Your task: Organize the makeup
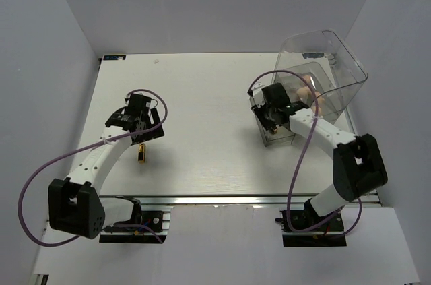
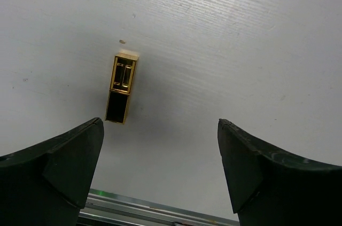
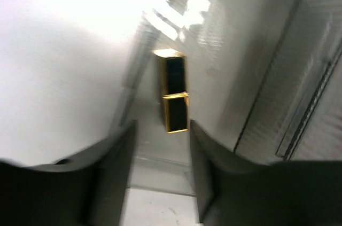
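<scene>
A gold-and-dark lipstick tube (image 2: 122,88) lies flat on the white table (image 1: 202,116), also seen from above as the same lipstick tube (image 1: 142,153). My left gripper (image 2: 160,122) hovers over it wide open, and the tube sits ahead of the left fingertip, untouched. A second lipstick tube (image 3: 173,98) lies in a narrow clear tray (image 1: 279,138). My right gripper (image 3: 162,124) stands open just behind it, with nothing between its fingers (image 3: 115,156). Peach sponges (image 1: 310,86) show inside the large clear box (image 1: 337,62). No palettes are in view.
The large clear box stands at the back right, close behind the right gripper (image 1: 273,123). The table's metal front rail (image 2: 160,210) runs just below the left fingers. White walls enclose the table on the left, back and right.
</scene>
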Available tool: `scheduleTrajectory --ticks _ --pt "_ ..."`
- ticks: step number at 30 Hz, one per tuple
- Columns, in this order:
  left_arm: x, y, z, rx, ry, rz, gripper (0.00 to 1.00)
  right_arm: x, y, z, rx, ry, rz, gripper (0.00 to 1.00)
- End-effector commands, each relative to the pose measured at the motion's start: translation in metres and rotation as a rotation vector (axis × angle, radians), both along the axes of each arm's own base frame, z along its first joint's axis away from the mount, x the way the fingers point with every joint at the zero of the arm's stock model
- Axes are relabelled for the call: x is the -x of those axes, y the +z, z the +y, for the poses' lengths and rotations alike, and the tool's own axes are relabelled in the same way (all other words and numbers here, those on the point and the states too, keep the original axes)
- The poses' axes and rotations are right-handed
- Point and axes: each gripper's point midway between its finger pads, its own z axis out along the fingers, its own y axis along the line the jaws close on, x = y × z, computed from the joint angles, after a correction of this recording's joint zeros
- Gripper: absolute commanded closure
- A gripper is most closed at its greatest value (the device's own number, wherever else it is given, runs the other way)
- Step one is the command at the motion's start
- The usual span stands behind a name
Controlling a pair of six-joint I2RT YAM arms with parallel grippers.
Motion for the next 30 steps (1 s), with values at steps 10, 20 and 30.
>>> scheduleTrajectory --ticks 10,20,30 --pt "0.003 -0.028 0.023 -0.138 -0.100 0.173 0.10 0.079 0.140 0.091 -0.465 0.793 -0.210 0.82" --pt "0.002 -0.075 0.033 -0.050 -0.099 0.309 0.21 0.080 0.157 0.094 -0.541 0.765 -0.187 0.66" --pt "0.004 -0.101 0.030 0.052 -0.095 0.361 0.41 0.067 0.172 0.085 -0.606 0.692 -0.197 0.65"
